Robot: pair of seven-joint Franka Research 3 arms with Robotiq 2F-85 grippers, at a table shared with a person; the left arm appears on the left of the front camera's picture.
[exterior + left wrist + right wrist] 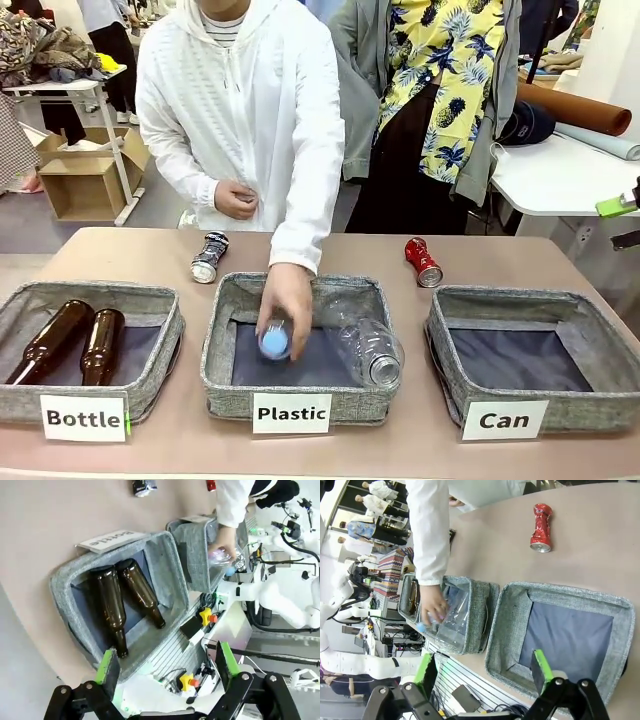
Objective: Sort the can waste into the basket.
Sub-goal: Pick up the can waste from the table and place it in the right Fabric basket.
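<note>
My left gripper hangs spread wide beside the Bottle bin, ready to grab. The silver can lies on the table behind it. A person's hand reaches into the middle bin. The red can waits behind the Can basket, where my right gripper hangs spread wide too.

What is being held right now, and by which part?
The left gripper and right gripper hold nothing. The person's hand grips a clear plastic bottle near its blue-capped end, over the Plastic bin.
</note>
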